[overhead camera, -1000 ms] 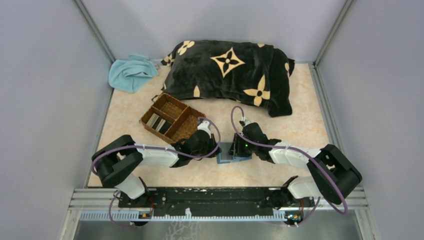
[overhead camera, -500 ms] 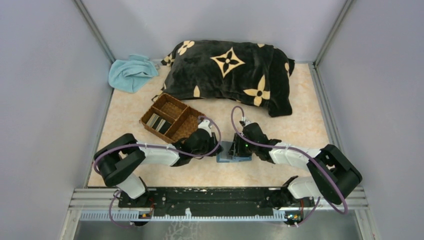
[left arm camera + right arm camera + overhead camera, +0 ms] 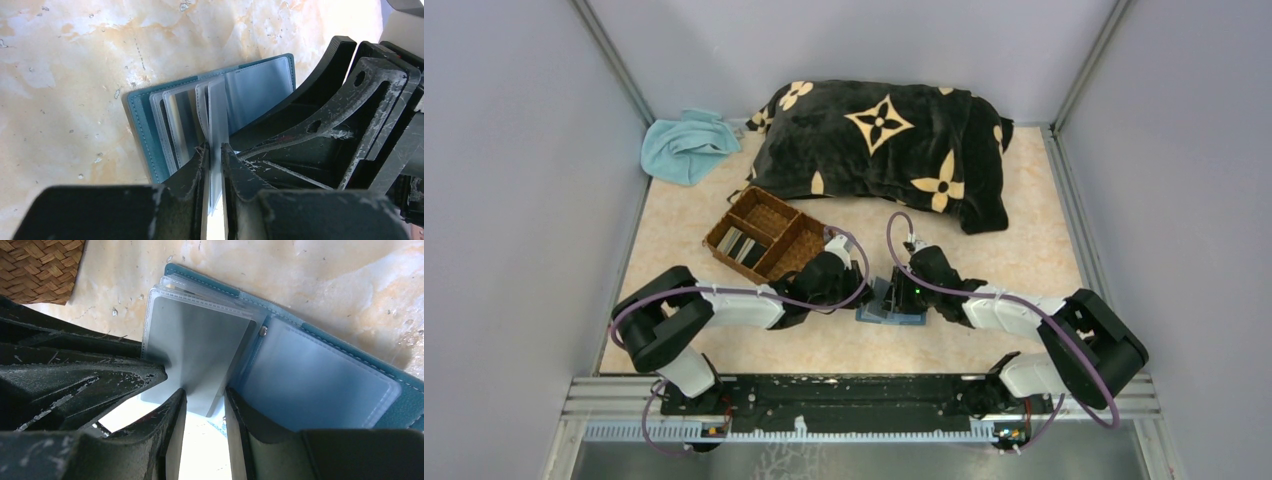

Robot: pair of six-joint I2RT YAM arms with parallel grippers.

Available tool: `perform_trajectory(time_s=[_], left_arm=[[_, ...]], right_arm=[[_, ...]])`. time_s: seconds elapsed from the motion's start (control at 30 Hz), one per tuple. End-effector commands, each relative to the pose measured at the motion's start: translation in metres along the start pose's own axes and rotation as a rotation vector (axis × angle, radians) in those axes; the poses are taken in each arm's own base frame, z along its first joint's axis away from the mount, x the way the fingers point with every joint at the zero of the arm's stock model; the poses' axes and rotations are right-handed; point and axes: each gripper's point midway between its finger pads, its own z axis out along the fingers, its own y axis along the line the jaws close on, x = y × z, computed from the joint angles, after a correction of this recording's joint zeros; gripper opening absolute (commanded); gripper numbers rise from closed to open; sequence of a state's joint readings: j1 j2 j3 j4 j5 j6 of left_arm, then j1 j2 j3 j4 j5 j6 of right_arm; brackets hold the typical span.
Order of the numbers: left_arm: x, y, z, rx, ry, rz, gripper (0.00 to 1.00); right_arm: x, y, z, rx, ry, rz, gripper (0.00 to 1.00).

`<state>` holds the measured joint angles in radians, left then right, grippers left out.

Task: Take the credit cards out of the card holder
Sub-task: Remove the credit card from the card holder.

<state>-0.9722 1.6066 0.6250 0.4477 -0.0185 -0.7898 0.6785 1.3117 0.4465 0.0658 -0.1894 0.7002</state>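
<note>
The teal-blue card holder (image 3: 906, 318) lies open on the table between my two grippers. In the left wrist view its teal cover (image 3: 142, 125) shows with several clear sleeves fanned up. My left gripper (image 3: 214, 150) is shut on a thin pale sleeve (image 3: 218, 115) standing on edge among the others. My right gripper (image 3: 204, 405) is part open around the raised grey sleeve stack (image 3: 200, 350) of the card holder (image 3: 320, 385). Several grey and dark credit cards (image 3: 739, 244) lie in the woven tray.
The brown woven compartment tray (image 3: 786, 222) stands just left of my left gripper (image 3: 861, 284); its corner shows in the right wrist view (image 3: 40, 265). A black flowered pillow (image 3: 884, 150) and a light blue cloth (image 3: 686, 145) lie at the back.
My left gripper has shifted slightly up and away from me at the card holder's left edge. The sleeves stand a little higher. The right arm has barely moved.
</note>
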Motion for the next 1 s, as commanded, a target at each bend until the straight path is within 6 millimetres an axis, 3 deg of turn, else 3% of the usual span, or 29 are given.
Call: perform_trajectory(time_s=[0.0,0.1,0.43,0.6,0.8,0.97], left_arm=[[0.0,-0.048,-0.004,0.179,0.033,-0.018,0.15],[0.003,-0.045,-0.001,0.171,0.042,-0.015,0.01],[0.009,-0.04,0.007,0.158,0.059,-0.009,0.0],[0.007,-0.037,0.007,0.136,0.05,0.001,0.0],[-0.002,-0.036,0.005,0.091,0.037,0.028,0.0],[-0.02,-0.014,-0.006,-0.084,0.003,0.097,0.0]], right_arm=[[0.015,-0.017,0.004,0.055,0.037,-0.006,0.35],[0.012,-0.014,0.001,0.049,0.029,-0.008,0.35],[-0.013,0.008,-0.031,0.019,-0.053,-0.026,0.35],[-0.031,0.017,-0.054,0.03,-0.118,-0.047,0.41],[-0.05,0.006,-0.083,0.136,-0.212,-0.054,0.44],[-0.051,-0.004,-0.094,0.185,-0.232,-0.058,0.45]])
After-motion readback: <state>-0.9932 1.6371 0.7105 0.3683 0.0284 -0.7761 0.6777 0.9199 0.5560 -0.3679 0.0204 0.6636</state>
